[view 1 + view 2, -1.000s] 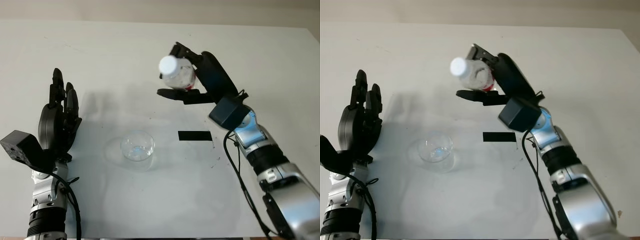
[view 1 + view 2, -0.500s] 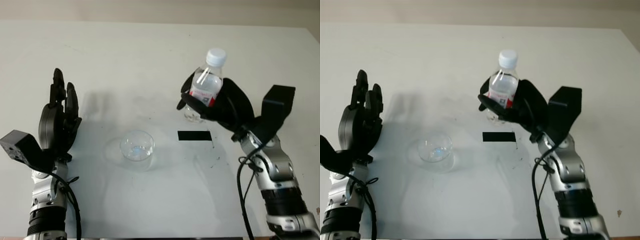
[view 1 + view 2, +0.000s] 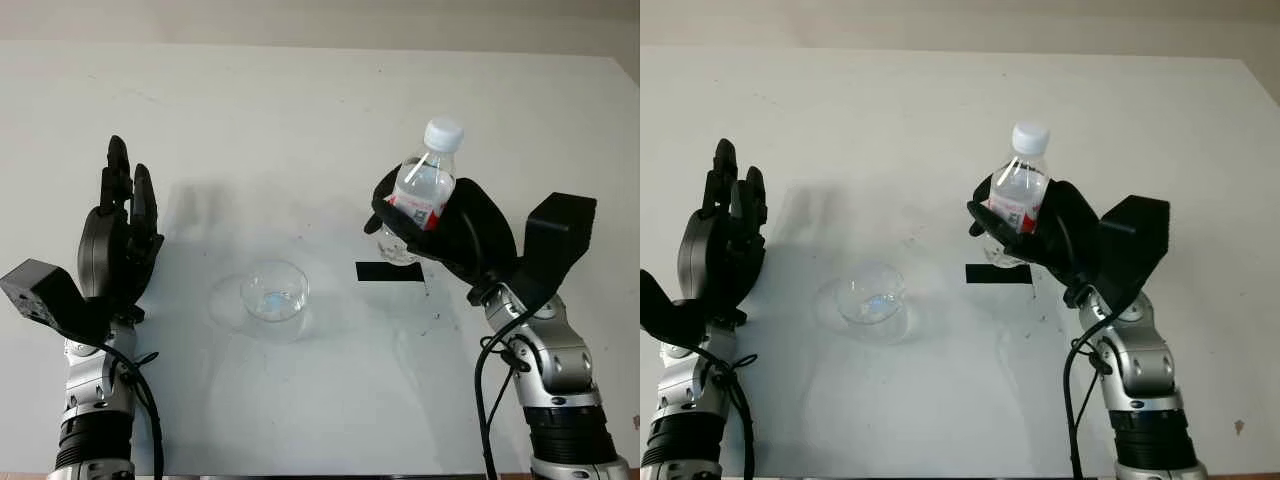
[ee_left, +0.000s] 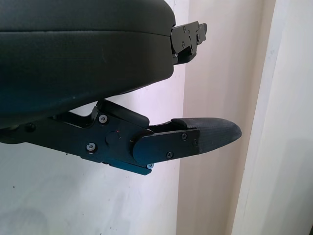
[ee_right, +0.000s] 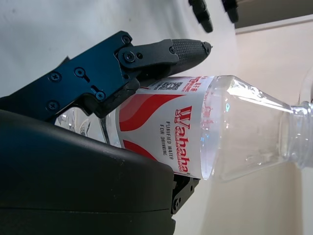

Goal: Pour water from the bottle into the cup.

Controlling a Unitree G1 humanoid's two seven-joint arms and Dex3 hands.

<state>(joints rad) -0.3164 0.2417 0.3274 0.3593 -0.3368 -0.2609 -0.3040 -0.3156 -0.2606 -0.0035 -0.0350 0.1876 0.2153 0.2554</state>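
Note:
My right hand [image 3: 440,225] is shut on a clear water bottle [image 3: 425,185] with a white cap and a red-and-white label [image 5: 166,129]. The bottle stands nearly upright, leaning a little to the right, just over the black tape mark [image 3: 388,271] right of centre. A clear cup [image 3: 274,294] sits on the white table [image 3: 300,100], well left of the bottle, with a little water showing at its bottom. My left hand [image 3: 118,230] is open and held upright at the left, apart from the cup.
The black tape mark lies on the table under the bottle's base. A few small dark specks [image 3: 432,320] dot the table near my right arm. The table's back edge [image 3: 320,45] meets a beige wall.
The bottle went from tilted far over toward the cup a second ago to upright. My right hand has since carried it slightly right and lower. The left hand has not moved.

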